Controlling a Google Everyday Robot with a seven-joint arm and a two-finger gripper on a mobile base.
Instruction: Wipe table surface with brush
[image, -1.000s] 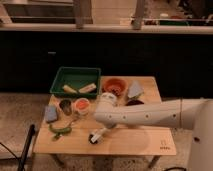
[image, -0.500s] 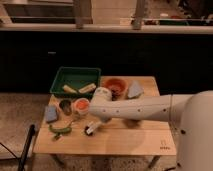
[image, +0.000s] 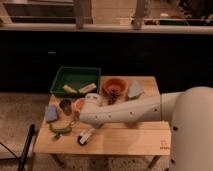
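Observation:
The table surface is a light wooden top with a small dark logo near its front right corner. The brush is in my gripper at the front left, its white handle pointing back right and its dark head towards the front edge. My white arm reaches in from the right across the table. Its gripper is at the arm's left end, holding the brush handle.
A green tray holding two pale pieces stands at the back left. An orange bowl and a grey-blue object are at the back. A blue sponge, a cup and a green vegetable lie at the left.
My arm has stretched farther left across the table, and the brush has moved with it.

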